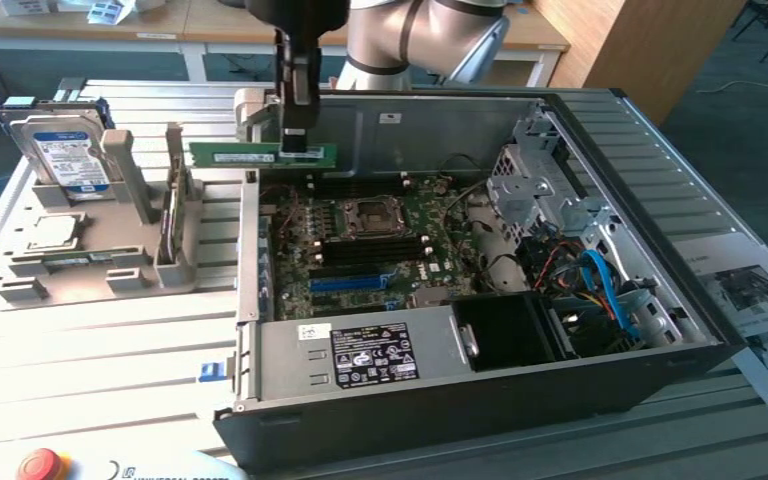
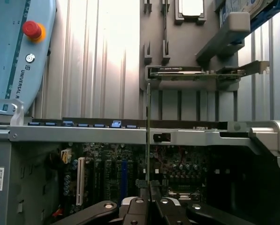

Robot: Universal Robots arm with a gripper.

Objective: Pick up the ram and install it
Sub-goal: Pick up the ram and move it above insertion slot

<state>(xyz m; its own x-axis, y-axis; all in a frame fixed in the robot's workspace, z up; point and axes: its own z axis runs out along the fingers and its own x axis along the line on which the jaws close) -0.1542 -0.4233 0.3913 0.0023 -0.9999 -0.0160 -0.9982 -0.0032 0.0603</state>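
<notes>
Gripping long slim green ram stick in black pincer, over edge of open black computer box. Pick-up done; install left.

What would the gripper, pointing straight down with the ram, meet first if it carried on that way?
Probably the case wall rim: the ram in the gripper seems to straddle it, though depth is unclear.
</notes>
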